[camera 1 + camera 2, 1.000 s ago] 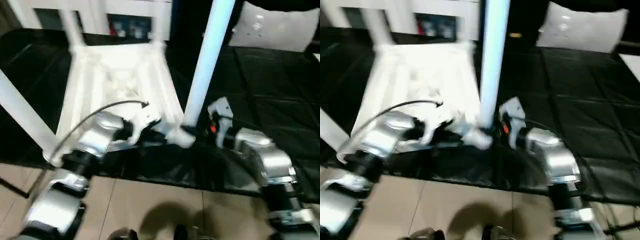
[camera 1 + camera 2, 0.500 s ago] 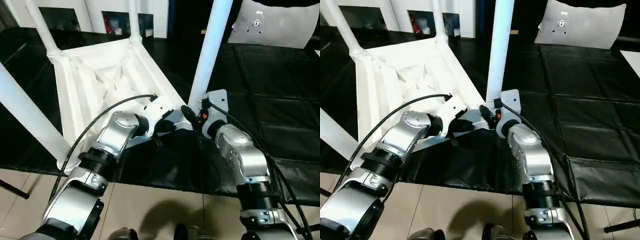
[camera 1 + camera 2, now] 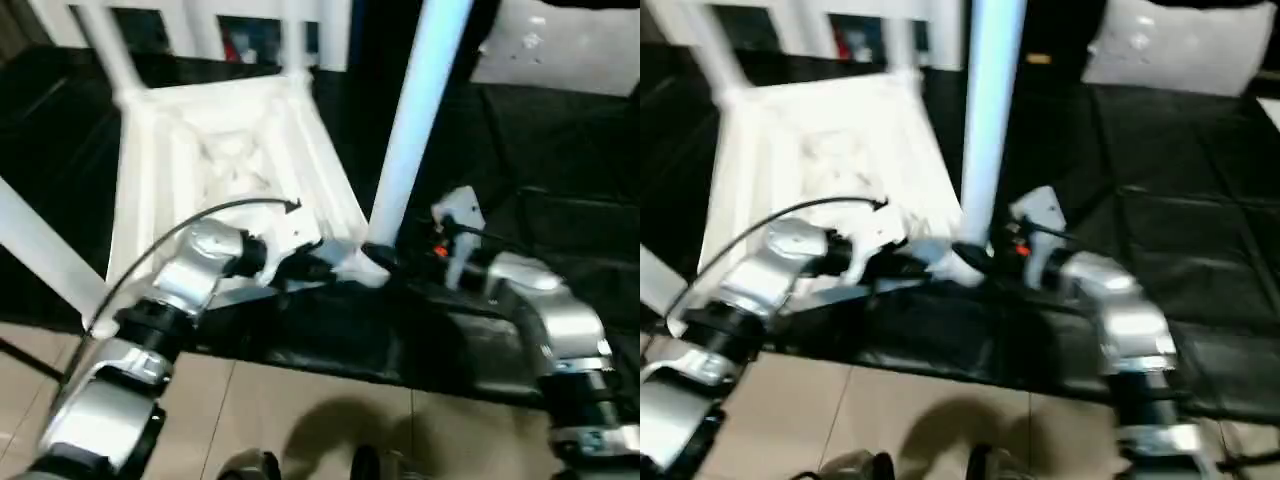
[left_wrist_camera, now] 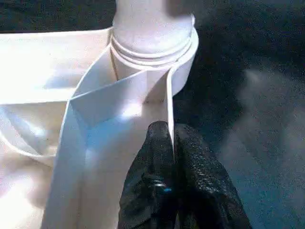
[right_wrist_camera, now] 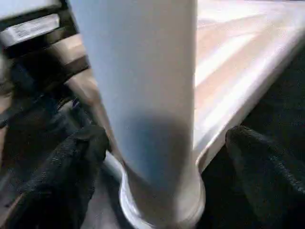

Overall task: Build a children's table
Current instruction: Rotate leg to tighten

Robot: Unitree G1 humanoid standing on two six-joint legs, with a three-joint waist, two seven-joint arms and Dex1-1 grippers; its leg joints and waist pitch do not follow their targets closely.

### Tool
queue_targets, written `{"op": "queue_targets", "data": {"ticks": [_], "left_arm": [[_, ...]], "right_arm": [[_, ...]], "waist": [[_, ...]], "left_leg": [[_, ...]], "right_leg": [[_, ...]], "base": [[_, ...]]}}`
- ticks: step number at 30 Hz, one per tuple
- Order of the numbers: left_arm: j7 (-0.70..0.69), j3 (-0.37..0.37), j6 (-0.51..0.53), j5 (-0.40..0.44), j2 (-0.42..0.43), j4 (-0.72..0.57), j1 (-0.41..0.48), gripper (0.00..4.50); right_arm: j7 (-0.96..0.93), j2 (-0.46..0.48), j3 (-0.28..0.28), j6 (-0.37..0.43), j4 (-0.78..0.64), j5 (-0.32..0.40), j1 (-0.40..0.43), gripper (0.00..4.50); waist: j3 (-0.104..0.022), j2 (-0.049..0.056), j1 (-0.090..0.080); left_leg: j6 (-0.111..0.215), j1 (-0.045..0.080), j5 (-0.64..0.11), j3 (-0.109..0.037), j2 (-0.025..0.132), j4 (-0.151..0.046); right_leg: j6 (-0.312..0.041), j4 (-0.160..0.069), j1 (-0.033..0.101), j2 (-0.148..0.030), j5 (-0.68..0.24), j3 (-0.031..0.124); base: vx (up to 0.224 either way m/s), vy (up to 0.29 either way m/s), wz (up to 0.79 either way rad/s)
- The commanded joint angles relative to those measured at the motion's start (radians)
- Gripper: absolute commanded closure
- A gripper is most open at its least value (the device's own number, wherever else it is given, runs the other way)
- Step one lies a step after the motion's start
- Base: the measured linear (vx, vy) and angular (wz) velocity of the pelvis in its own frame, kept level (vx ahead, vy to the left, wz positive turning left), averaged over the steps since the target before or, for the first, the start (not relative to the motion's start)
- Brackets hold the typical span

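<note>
Table (image 3: 230,160): white plastic, lying upside down on a black mat (image 3: 560,170), ribbed underside up, on the left half of the mat with its near edge close to the mat's near border. Legs stand upright in its corner sockets. 1 leg (image 3: 415,110) rises from the near right socket (image 3: 362,266); 2 more stand at the far corners and 1 at the near left.

Left arm (image 3: 190,275): silver forearm reaching forward and to the right from the lower left, a black cable arcing over it, wrist bent so the gripper points toward the near right corner. Left gripper (image 4: 172,143): the 2 black fingers pressed together on a thin upright rib of the table, just beside the near right socket. Left wrist view shows the rib's edge running between the fingertips.

Right arm (image 3: 545,310): silver forearm coming in from the lower right, elbow out, wrist turned left toward the same corner. Right gripper (image 5: 157,157): spread wide, 1 finger (image 5: 66,167) on each side of the leg's base, both clear of it; nothing held. The leg's foot sits in the socket collar between the fingers.

Both grippers work at the 1 corner, close together, left one on the table's inner side, right one on the outer side.

Beyond the mat: a white cabinet (image 3: 270,30) at far left, a pale cushion (image 3: 1170,50) at far right. Tiled floor (image 3: 300,410) near.
</note>
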Motion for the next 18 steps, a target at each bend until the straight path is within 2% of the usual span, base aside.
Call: {"op": "queue_targets", "data": {"ticks": [1,2,4,7,11,13,15,16,17,18], "left_arm": [[-0.12,-0.051,-0.073,0.018,0.032,0.031,-0.022,4.5],[-0.125,-0.051,-0.075,0.018,0.033,0.031,-0.023,4.5],[-0.173,-0.059,-0.096,0.011,0.046,0.04,-0.031,4.5],[-0.238,-0.083,-0.151,0.01,0.06,0.057,-0.037,4.5],[-0.28,-0.107,-0.201,0.017,0.064,0.067,-0.034,4.5],[-0.315,-0.133,-0.242,0.029,0.054,0.07,-0.028,4.5],[-0.315,-0.133,-0.242,0.029,0.054,0.07,-0.028,4.5],[-0.326,-0.145,-0.254,0.033,0.044,0.074,-0.031,4.5],[-0.327,-0.146,-0.255,0.034,0.043,0.074,-0.031,4.5],[-0.331,-0.153,-0.257,0.035,0.034,0.073,-0.035,4.5]], "right_arm": [[0.161,-0.086,0.007,-0.015,-0.018,0.036,0.024,0.07],[0.169,-0.091,0.008,-0.016,-0.018,0.037,0.025,0.07],[0.247,-0.144,0.022,-0.021,-0.014,0.049,0.031,0.07],[0.327,-0.192,0.044,-0.056,0.006,0.058,0.033,0.07],[0.375,-0.202,0.064,-0.095,0.02,0.055,0.034,0.07],[0.443,-0.194,0.101,-0.12,0.036,0.062,0.025,0.07],[0.443,-0.194,0.101,-0.12,0.036,0.062,0.025,0.07],[0.468,-0.175,0.119,-0.109,0.068,0.073,-0.004,0.32],[0.471,-0.174,0.12,-0.108,0.072,0.074,-0.007,0.4],[0.489,-0.159,0.135,-0.101,0.099,0.078,-0.032,0.4]], "waist": [[-0.082,0.004,0.01],[-0.082,0.004,0.01],[-0.082,0.002,0.023],[-0.082,-0.001,0.028],[-0.085,-0.002,0.029],[-0.082,-0.003,0.031],[-0.083,-0.002,0.034],[-0.083,-0.006,0.036],[-0.083,-0.004,0.04],[-0.082,-0.007,0.04]], "left_leg": [[0.124,0.017,-0.088,-0.053,0.115,-0.064],[0.124,0.017,-0.088,-0.053,0.115,-0.064],[0.112,0.017,-0.095,-0.055,0.118,-0.065],[0.107,0.014,-0.102,-0.054,0.112,-0.064],[0.111,0.013,-0.086,-0.055,0.112,-0.063],[0.125,0.013,-0.082,-0.055,0.115,-0.063],[0.126,0.014,-0.083,-0.054,0.116,-0.063],[0.128,0.015,-0.075,-0.054,0.118,-0.064],[0.127,0.014,-0.074,-0.055,0.117,-0.064],[0.126,0.016,-0.075,-0.054,0.118,-0.064]], "right_leg": [[-0.136,-0.061,0.071,-0.123,-0.209,0.097],[-0.136,-0.061,0.071,-0.123,-0.209,0.097],[-0.135,-0.059,0.07,-0.127,-0.217,0.098],[-0.127,-0.065,0.074,-0.129,-0.254,0.096],[-0.128,-0.063,0.073,-0.127,-0.238,0.094],[-0.134,-0.06,0.069,-0.126,-0.221,0.094],[-0.141,-0.06,0.069,-0.127,-0.218,0.095],[-0.144,-0.059,0.069,-0.127,-0.212,0.095],[-0.147,-0.059,0.069,-0.128,-0.216,0.095],[-0.147,-0.059,0.068,-0.128,-0.219,0.095]], "base": [[0.0,0.0,0.0],[0.0,0.0,0.0],[0.0,0.0,0.0],[0.0,0.0,0.0],[0.0,0.0,0.0],[0.0,0.0,0.0],[0.0,0.0,0.0],[0.0,0.0,0.0],[0.0,0.0,0.0],[0.0,0.0,0.0]]}}
